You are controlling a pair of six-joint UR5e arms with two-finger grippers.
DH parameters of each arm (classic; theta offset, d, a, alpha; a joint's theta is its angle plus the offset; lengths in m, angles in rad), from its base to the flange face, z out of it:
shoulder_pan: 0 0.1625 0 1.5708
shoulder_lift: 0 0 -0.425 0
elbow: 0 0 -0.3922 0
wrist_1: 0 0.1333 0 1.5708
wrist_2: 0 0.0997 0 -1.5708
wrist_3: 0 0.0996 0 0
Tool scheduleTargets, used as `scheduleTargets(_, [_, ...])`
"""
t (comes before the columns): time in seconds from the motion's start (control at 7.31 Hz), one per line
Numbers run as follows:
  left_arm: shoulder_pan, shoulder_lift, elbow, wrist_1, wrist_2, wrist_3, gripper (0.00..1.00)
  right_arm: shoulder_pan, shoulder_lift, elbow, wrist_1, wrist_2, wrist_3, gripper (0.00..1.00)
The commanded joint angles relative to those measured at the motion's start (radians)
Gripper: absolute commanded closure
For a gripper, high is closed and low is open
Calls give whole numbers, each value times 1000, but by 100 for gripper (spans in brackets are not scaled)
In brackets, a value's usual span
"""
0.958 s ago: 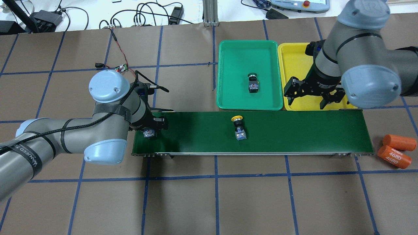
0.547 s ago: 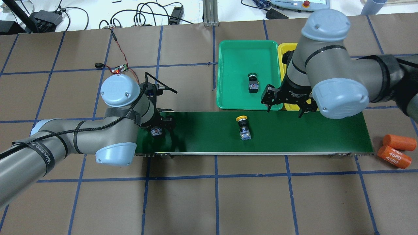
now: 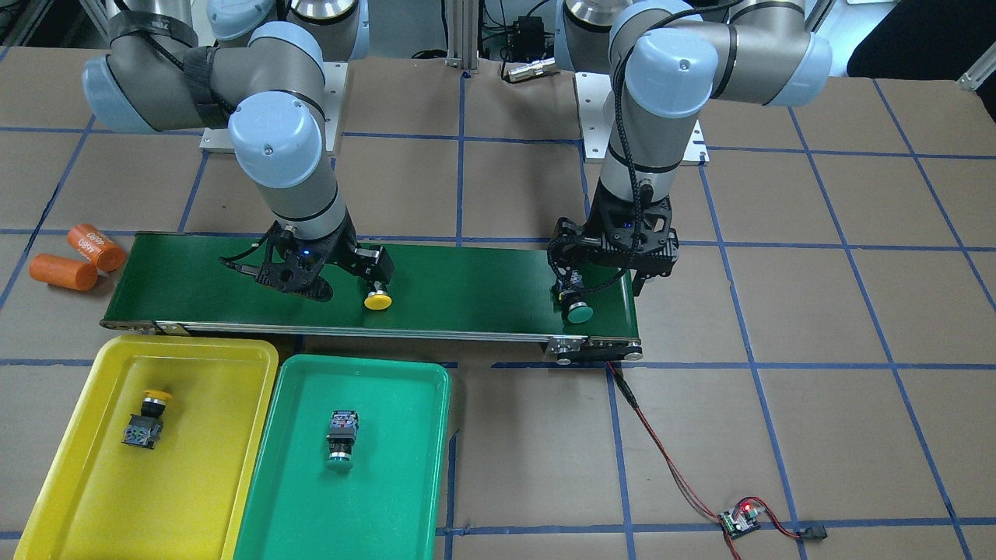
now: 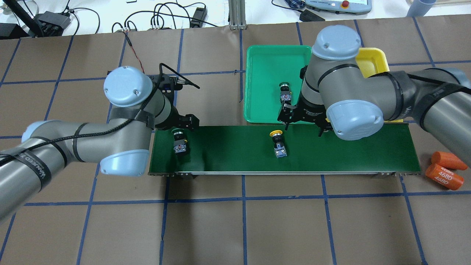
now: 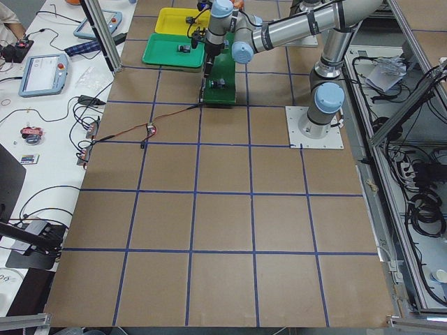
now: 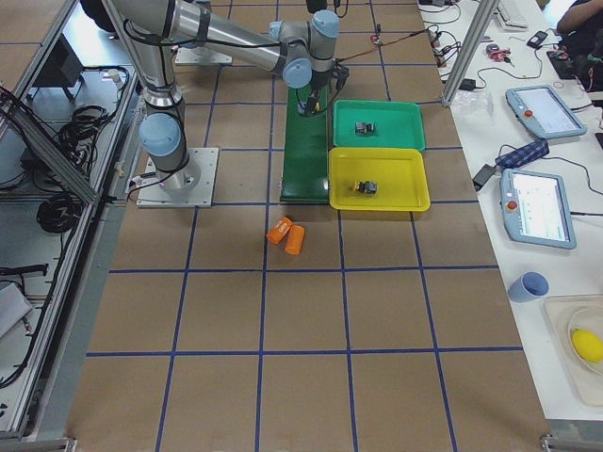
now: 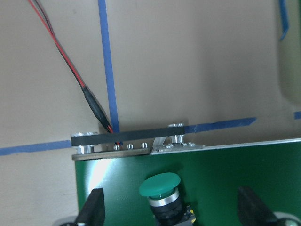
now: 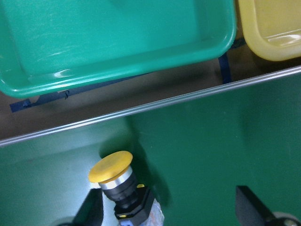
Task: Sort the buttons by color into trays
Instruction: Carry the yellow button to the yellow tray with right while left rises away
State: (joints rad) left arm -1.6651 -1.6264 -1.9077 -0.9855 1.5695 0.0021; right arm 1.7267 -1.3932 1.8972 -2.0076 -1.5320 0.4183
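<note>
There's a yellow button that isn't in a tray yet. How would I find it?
Find the long dark-green conveyor belt. Two buttons lie on it, and the one near its middle is the yellow button. The belt's other one, the green button at the end, has a green cap, and the second yellow one sits inside the yellow tray.

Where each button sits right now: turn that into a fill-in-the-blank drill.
The right gripper hangs by a mid-belt button whose cap is ___.
The green tray holds just ___ button.
The green-capped belt-end button sits between the fingers of the ___ gripper.
Missing words: yellow; one; left.
</note>
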Motion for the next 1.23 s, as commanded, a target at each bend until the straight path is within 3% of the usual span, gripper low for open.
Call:
scheduleTargets(0.0, [123, 72, 58, -190, -28, 7, 0, 8, 31, 0, 6, 44, -7, 0])
scheduleTargets(0.14, [186, 130, 59, -275, -78, -1, 0, 10, 55, 5, 6, 47, -4, 0])
scheduleTargets(0.27, [183, 181, 62, -301, -37, -16, 0, 10, 75, 17, 1, 32, -9, 3])
scheduleTargets(0.41, [194, 207, 103, -423, -25, -21, 0, 8, 86, 17, 1, 26, -7, 51])
scheduleTargets(0.55, [199, 168, 186, -471, -17, -43, 0, 1, 80, 14, 10, 9, -21, 95])
scheduleTargets(0.68, [197, 142, 246, -502, -23, -75, 0, -1, 79, 10, 15, 4, -23, 100])
scheduleTargets(1.09, [148, 73, 346, -548, 3, -67, 0, -19, 53, -47, 51, 0, -26, 100])
